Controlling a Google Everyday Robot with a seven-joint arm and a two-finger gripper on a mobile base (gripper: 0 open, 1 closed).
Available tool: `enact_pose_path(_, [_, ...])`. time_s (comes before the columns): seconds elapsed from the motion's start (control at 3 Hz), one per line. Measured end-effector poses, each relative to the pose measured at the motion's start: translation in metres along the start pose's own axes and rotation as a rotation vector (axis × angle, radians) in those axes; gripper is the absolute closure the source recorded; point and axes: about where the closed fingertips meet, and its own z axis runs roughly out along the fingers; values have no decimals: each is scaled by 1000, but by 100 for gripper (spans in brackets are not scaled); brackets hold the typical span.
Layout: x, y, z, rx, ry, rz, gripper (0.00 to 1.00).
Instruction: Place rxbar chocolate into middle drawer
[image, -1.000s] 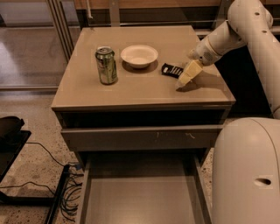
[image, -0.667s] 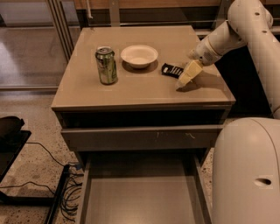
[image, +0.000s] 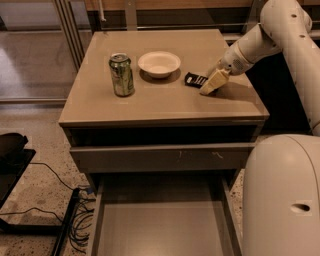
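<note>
The rxbar chocolate (image: 195, 79) is a small flat black bar lying on the cabinet top, to the right of the white bowl. My gripper (image: 210, 83) is down at the tabletop, right against the bar's right end and covering part of it. The arm comes in from the upper right. The middle drawer (image: 101, 215) is pulled out at the bottom of the view, a wide grey tray with thin side walls and nothing visible inside it.
A green can (image: 122, 74) stands on the cabinet top (image: 100, 107) at the left, with a white bowl (image: 159, 63) beside it. A drawer front with white scratches (image: 165, 156) sticks out slightly above the open drawer. The robot's white body (image: 282, 195) fills the lower right. Cables (image: 75, 225) lie on the floor at the left.
</note>
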Motion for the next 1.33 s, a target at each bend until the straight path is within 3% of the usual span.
enact_pose_path(0.67, [0,0,0,0,0,0,88])
enact_pose_path(1.0, [0,0,0,0,0,0,100])
enact_pose_path(1.33, [0,0,1,-1,0,0,100])
